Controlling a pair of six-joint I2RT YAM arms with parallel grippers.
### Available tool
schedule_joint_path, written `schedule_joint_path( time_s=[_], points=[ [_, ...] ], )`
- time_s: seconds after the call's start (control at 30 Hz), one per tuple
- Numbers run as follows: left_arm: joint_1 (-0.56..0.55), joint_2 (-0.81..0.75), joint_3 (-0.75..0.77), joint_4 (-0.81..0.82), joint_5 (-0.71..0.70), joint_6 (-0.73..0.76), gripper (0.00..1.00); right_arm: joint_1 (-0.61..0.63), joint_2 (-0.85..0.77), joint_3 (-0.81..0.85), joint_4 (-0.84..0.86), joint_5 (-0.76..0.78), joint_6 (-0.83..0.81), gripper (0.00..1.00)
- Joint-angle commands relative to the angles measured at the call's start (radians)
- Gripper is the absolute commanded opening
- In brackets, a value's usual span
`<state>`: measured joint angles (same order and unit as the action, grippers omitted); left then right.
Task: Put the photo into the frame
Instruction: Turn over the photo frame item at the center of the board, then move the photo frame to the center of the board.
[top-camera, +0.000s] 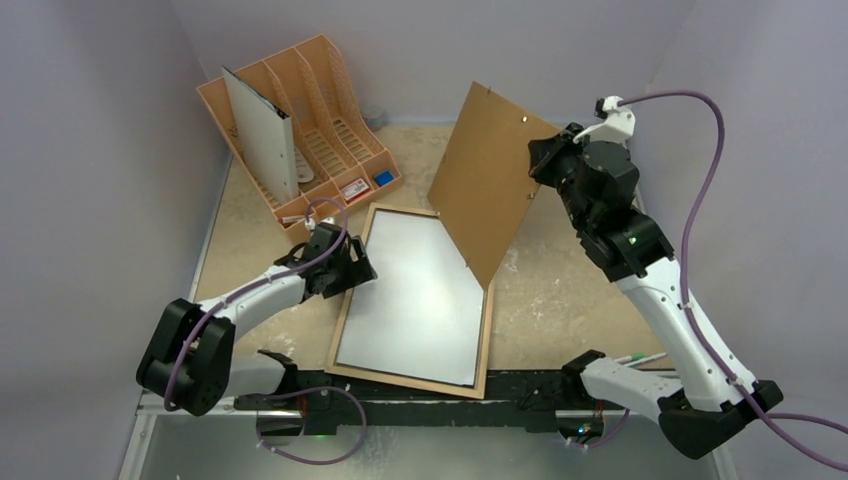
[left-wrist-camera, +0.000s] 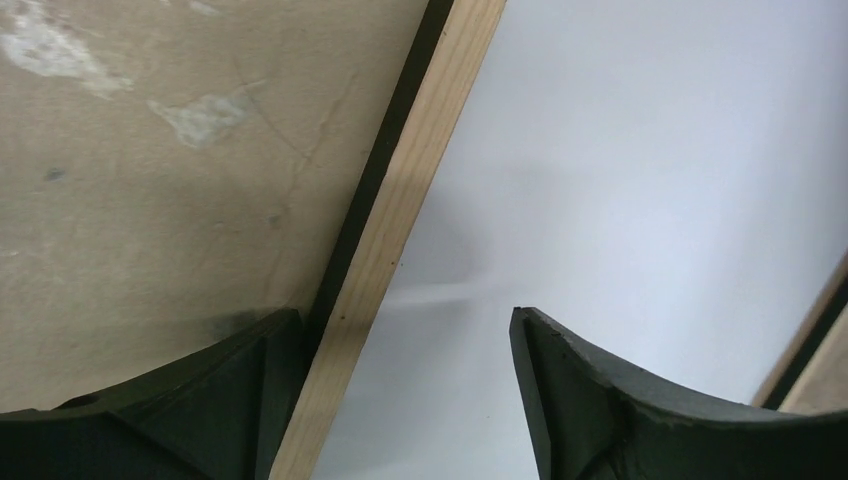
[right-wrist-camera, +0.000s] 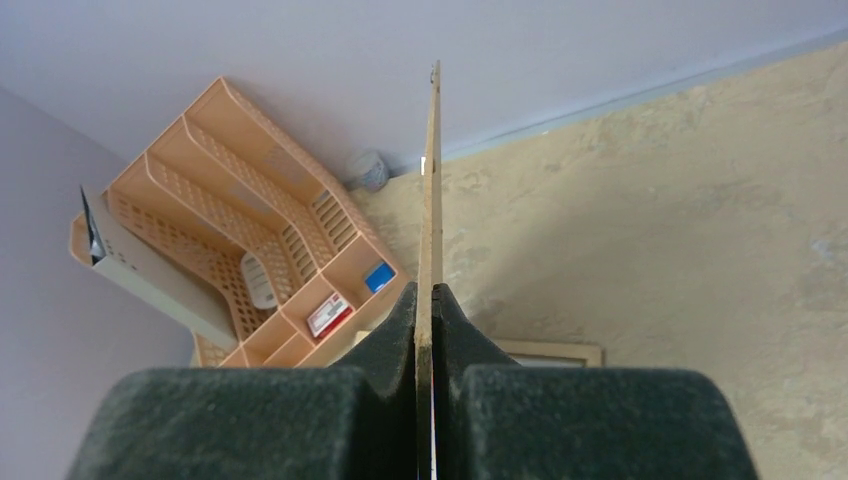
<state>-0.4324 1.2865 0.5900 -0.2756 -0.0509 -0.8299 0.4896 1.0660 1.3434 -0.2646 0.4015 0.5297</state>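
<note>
- While the frame (top-camera: 410, 384) lies flat on the worktop (top-camera: 570, 290), the photo (top-camera: 410, 300) rests inside it, white reverse up.
- Left claw (left-wrist-camera: 405, 315) is spread, one finger either side of the frame's left rim.
- Right claw (right-wrist-camera: 425, 290) pinches the brown backing board (top-camera: 490, 180) by its edge, holding it tilted over the frame's right side.

White arm links (top-camera: 672, 305), black joints (top-camera: 600, 185), purple cables (top-camera: 672, 95), dark fingers (left-wrist-camera: 600, 400).

The frame (top-camera: 408, 381) lies flat at the middle of the worktop (top-camera: 570, 290), and the photo (top-camera: 415, 300) lies inside it. The backing board (top-camera: 485, 190) stands tilted on the frame's right side. The organizer (top-camera: 320, 90) stands far left, behind the frame. The left gripper (top-camera: 352, 264) has its jaws astride the frame's left rim.
</note>
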Motion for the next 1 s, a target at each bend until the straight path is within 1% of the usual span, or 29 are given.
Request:
schedule_joint_path(
  time_s=[0.0, 0.23, 0.4, 0.5, 0.57, 0.63, 0.83, 0.97],
  points=[
    [0.004, -0.021, -0.016, 0.153, 0.200, -0.072, 0.78, -0.002, -0.035, -0.030, 0.118, -0.030, 0.185, 0.00],
    [0.004, 0.043, -0.035, 0.345, 0.325, -0.177, 0.75, -0.002, -0.071, -0.131, 0.181, 0.039, 0.365, 0.00],
    [0.004, 0.094, -0.058, 0.504, 0.397, -0.268, 0.74, -0.002, -0.093, -0.132, 0.190, 0.079, 0.392, 0.00],
    [0.004, 0.129, -0.071, 0.604, 0.427, -0.313, 0.74, -0.002, -0.107, -0.133, 0.188, 0.097, 0.401, 0.00],
    [0.003, 0.152, -0.071, 0.642, 0.431, -0.328, 0.74, -0.002, -0.115, -0.138, 0.185, 0.103, 0.410, 0.00],
    [0.003, 0.160, -0.056, 0.626, 0.416, -0.304, 0.72, -0.002, -0.122, -0.146, 0.189, 0.100, 0.415, 0.00],
    [0.001, 0.135, 0.028, 0.363, 0.227, -0.057, 0.61, -0.002, -0.127, -0.159, 0.186, 0.093, 0.419, 0.00],
    [-0.007, 0.155, 0.064, 0.284, 0.191, 0.065, 0.56, -0.002, -0.128, -0.171, 0.188, 0.089, 0.421, 0.00]
  ],
)
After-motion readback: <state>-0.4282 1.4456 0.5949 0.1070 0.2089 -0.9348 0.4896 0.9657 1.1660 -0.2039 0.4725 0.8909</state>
